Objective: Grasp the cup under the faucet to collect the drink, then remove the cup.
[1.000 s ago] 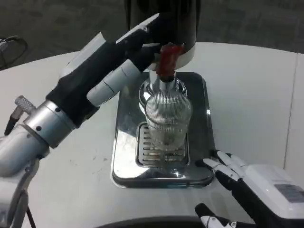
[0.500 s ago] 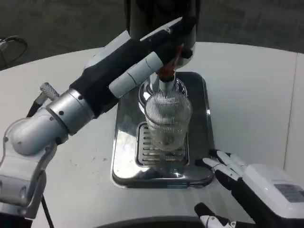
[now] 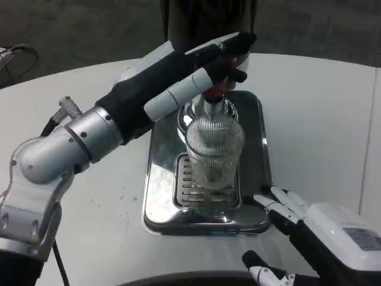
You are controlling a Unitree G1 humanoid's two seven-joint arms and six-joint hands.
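There is one camera, placed on the head or chest of the robot. It looks steeply down and forward at the white desk (image 3: 309, 119) from quite near. The dark floor shows behind the far edge of the desk. The near edge is perhaps hidden by the robot's body.

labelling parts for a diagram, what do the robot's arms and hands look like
The left arm is a silver metal forearm with a ribbed cuff and a small knurled silver plug. The left robot hand has a white back, black palm and white-and-black fingers. The right robot hand has a white back bearing a grey label, with black-and-white fingers.
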